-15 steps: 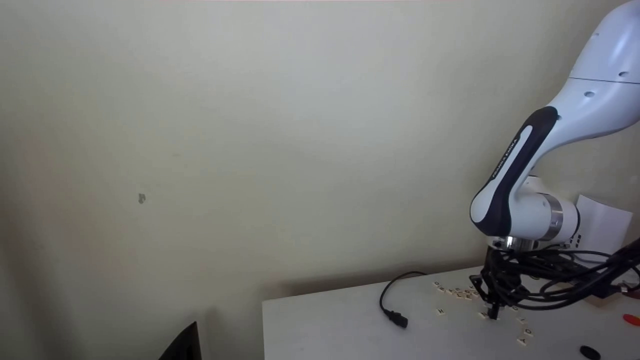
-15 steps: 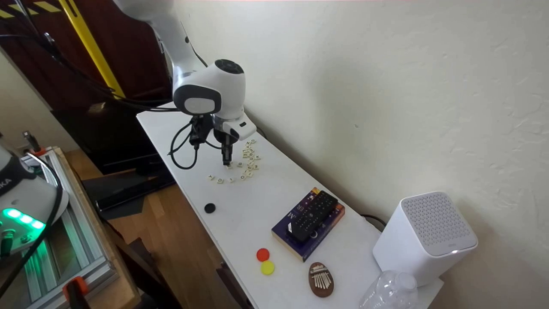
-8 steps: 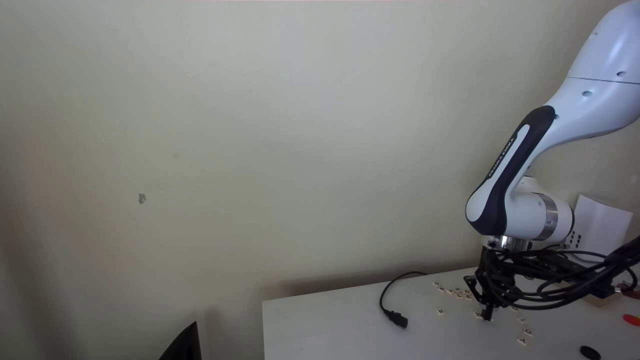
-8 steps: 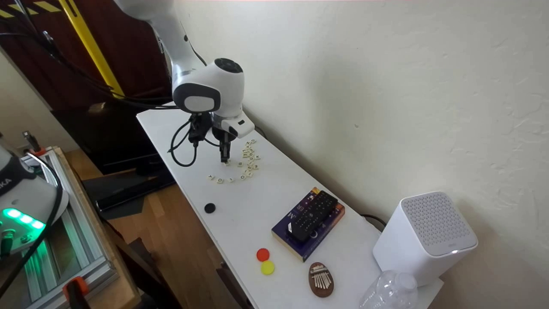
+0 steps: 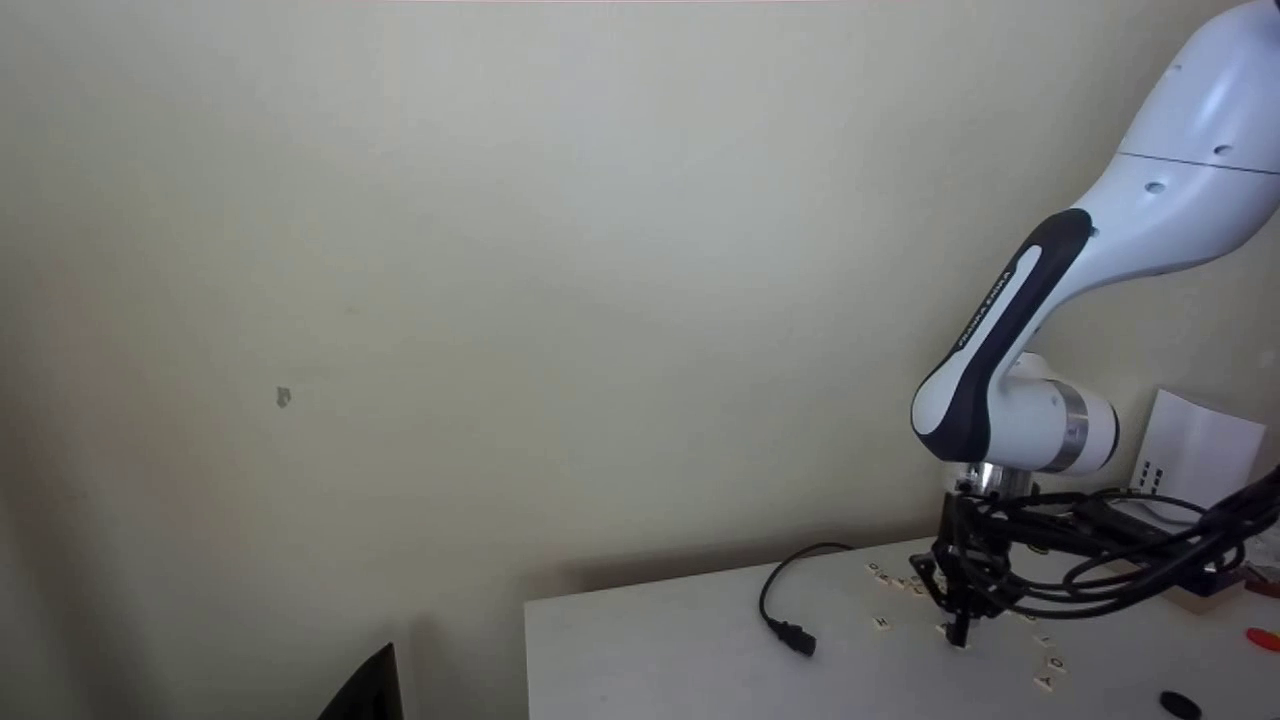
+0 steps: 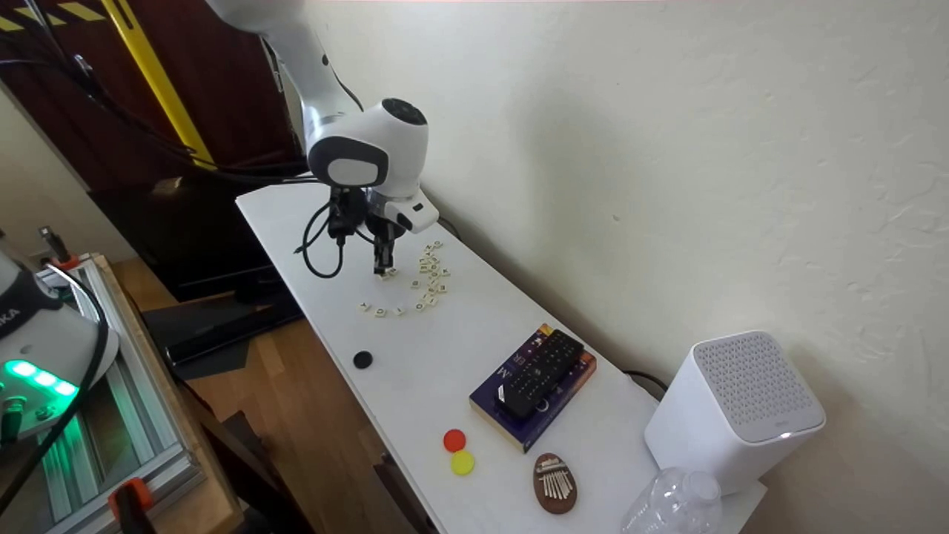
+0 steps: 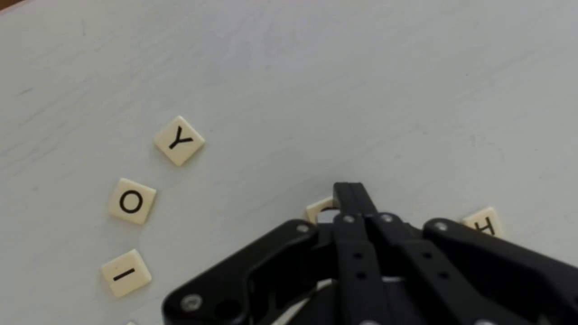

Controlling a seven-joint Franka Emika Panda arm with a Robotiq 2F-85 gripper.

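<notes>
While pincer (image 7: 348,186) hangs closed near partly hidden tile (image 7: 319,208), Y tile (image 7: 179,141) lies well apart.

On my wrist feed a Y tile (image 7: 179,141), an O tile (image 7: 132,201) and an I tile (image 7: 126,273) — cream, black-lettered — lie face up near one another on the table (image 7: 406,81). Between them and a partly covered H tile (image 7: 485,221) is a half-hidden tile (image 7: 317,209) whose letter I can't read.

Can't read tile (image 7: 317,208), part-hidden by jaws in wrist view; can't tell if touching. Can't see full clear bottle (image 6: 676,504), cut off by lower edge in an exterior view.
</notes>
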